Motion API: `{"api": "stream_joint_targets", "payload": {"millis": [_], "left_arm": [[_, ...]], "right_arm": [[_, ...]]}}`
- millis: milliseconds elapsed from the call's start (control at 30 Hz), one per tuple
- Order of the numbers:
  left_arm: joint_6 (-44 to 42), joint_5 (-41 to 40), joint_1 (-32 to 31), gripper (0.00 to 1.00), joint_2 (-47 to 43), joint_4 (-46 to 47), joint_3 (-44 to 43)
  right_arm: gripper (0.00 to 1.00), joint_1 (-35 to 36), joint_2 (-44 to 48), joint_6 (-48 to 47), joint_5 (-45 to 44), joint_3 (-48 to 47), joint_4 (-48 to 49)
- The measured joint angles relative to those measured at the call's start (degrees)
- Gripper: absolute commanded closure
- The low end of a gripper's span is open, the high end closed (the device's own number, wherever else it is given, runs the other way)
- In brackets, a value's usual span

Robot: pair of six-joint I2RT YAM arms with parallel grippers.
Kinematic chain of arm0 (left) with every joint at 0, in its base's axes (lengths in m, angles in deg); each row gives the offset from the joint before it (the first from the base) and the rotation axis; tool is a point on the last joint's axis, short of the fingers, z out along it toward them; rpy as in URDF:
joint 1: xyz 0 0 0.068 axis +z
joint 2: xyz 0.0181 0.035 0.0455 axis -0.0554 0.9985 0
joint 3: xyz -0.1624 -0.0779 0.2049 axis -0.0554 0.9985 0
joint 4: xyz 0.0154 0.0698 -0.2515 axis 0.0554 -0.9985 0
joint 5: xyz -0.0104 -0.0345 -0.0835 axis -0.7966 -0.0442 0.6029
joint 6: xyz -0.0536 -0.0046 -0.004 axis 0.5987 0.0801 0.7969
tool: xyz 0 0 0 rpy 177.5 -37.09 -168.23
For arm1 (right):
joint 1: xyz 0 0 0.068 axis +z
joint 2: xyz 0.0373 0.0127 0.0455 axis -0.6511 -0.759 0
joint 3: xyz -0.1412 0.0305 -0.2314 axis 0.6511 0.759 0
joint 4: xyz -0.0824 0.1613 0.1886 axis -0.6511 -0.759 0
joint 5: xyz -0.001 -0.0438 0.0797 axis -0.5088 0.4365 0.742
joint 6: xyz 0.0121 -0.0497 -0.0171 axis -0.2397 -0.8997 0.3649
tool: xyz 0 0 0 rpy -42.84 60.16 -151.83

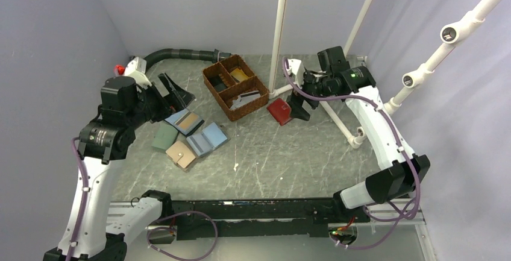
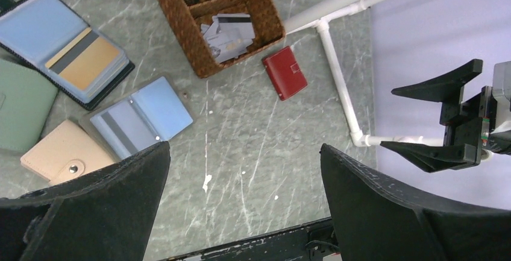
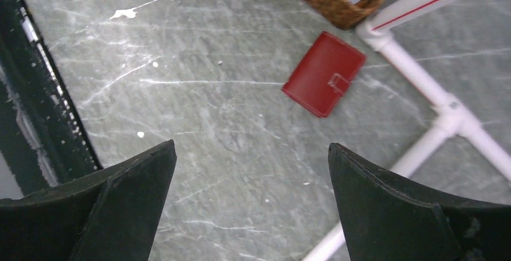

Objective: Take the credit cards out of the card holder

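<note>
While both arms hang over the table [image 1: 271, 152], the top view has the left gripper [image 1: 176, 92] spread wide and empty above the left wallet cluster. The card holder [image 1: 206, 140] lies open, light blue side up, on the table left of centre. It sits just near of the blue wallet with tan panel [image 1: 185, 121], and the tan snap wallet [image 1: 181, 154] touches its left side. A green wallet [image 1: 164, 135] is further left. The wicker basket [image 1: 212, 80] stands far of centre, with loose credit cards [image 1: 247, 99] piled in its near compartment. The right gripper [image 1: 299, 101] is just beside the red wallet [image 1: 280, 111], by the white pipe frame [image 1: 337, 122]. How far its fingers are parted is hard to read from here.

Left wrist view: the black fingers [image 2: 108, 201] are far apart with nothing between them. The card holder [image 2: 159, 101] is open flat ahead of the left finger. One pale striped card [image 2: 117, 131] sits in the half nearer the tan wallet; the other half shows plain blue. The basket's card pile and the red wallet are beyond. At right the right gripper [image 2: 431, 107] shows its jaws parted and empty.

Right wrist view: the fingers [image 3: 391, 207] are wide apart, holding nothing, over bare table. The red wallet [image 3: 324, 74] lies closed ahead, near a basket corner and the pipe. The card holder is out of this view.
</note>
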Motion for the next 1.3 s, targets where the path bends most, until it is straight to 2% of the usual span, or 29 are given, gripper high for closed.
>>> {"api": "stream_joint_targets", "payload": {"millis": [133,233,433,733,967,1300], "left_arm": [[0.0,0.8,0.0,0.01,0.4,-0.1,-2.3],[0.0,1.4,0.0,0.01,0.9,-0.4,-3.5],[-0.1,1.4,0.0,0.01,1.6,-2.7,-7.2],[0.3,2.5,0.0,0.0,1.8,-3.0,-8.5],[0.5,3.0,0.0,0.01,1.9,-2.6,-8.5],[0.2,2.7,0.0,0.01,1.9,-3.5,-8.5]], "right_arm": [[0.0,0.2,1.2,3.9,-4.5,-4.7,0.2],[0.0,0.0,4.3,10.1,-8.5,-5.1,1.9],[0.0,-1.8,9.6,19.6,-10.8,-5.1,4.5],[0.0,-8.4,12.9,28.6,-8.7,-4.8,7.5],[0.0,-10.5,16.9,33.7,-7.9,-2.9,9.4],[0.0,-13.5,16.8,37.7,-5.2,-2.9,11.5]]}}
